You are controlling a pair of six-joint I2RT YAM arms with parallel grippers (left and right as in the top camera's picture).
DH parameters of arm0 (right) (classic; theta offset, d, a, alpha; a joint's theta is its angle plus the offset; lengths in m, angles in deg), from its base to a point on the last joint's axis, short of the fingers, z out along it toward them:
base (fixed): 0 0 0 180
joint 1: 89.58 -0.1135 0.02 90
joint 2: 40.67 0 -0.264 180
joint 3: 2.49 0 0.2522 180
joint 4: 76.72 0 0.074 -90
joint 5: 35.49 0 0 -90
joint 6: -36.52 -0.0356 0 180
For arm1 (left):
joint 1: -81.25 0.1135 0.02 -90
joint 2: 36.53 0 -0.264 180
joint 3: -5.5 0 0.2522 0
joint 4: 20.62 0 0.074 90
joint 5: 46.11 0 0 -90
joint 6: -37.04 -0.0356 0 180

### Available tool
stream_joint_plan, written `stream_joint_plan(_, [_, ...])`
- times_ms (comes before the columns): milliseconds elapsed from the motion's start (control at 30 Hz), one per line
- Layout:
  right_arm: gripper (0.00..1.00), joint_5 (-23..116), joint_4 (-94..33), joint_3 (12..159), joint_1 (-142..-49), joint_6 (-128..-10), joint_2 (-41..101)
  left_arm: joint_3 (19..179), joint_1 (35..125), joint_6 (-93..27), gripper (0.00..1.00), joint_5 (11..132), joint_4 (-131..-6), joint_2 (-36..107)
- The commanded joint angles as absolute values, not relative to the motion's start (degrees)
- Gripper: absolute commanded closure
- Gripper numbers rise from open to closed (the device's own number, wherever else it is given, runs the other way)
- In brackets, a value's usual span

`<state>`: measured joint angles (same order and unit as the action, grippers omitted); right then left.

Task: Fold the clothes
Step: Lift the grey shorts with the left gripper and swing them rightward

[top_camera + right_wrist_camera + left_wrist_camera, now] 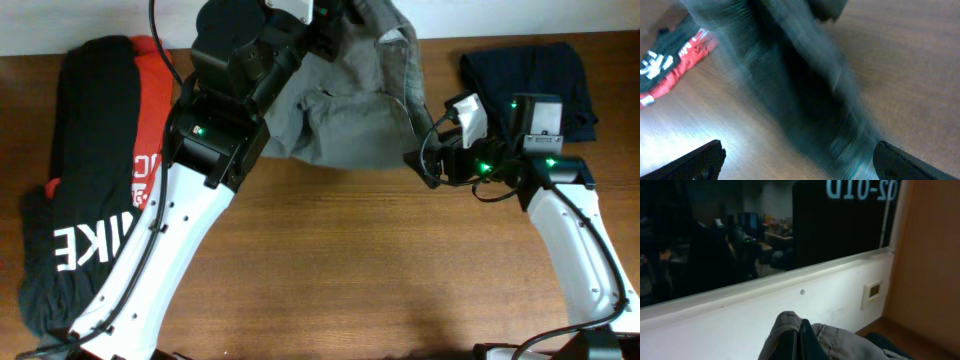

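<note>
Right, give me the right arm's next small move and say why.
Probably shut the right claw on the shorts' edge. The left claw pinches the shorts and holds them up at the back of the table, while the right claw is open with blurred fabric between its fingers, gripping nothing yet.

Lab or office workroom. Past the wooden worktop's (350, 260) far edge: glass partition (740, 245) bearing room-code lettering (862, 189), lit monitors (747, 220) and desks behind it; white wall with small wall panel (872, 292).
</note>
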<state>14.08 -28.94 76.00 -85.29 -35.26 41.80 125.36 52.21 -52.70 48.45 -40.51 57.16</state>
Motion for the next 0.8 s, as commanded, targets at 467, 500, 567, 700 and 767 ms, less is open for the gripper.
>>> stream_joint_plan(467, [0.86,21.6,-28.8,77.1,-89.7,-33.9,44.5,131.9,51.4,-52.1,0.99,47.5,-40.9,53.2])
stream_joint_plan(500, [0.85,21.5,-28.7,77.1,-89.7,-34.1,44.5,132.6,51.4,-52.1,0.99,47.3,-41.3,53.2])
stream_joint_plan(567, [0.74,21.3,-28.8,77.1,-90.0,-34.3,44.5,134.3,51.4,-52.1,0.99,47.3,-42.5,53.0])
stream_joint_plan(700, [0.46,21.3,-29.2,77.1,-90.9,-34.3,44.5,137.3,51.4,-52.1,0.99,47.3,-46.0,53.0])
stream_joint_plan(767, [0.46,21.3,-29.4,77.1,-91.2,-34.3,44.5,137.8,51.4,-52.1,0.99,47.3,-46.5,52.9])
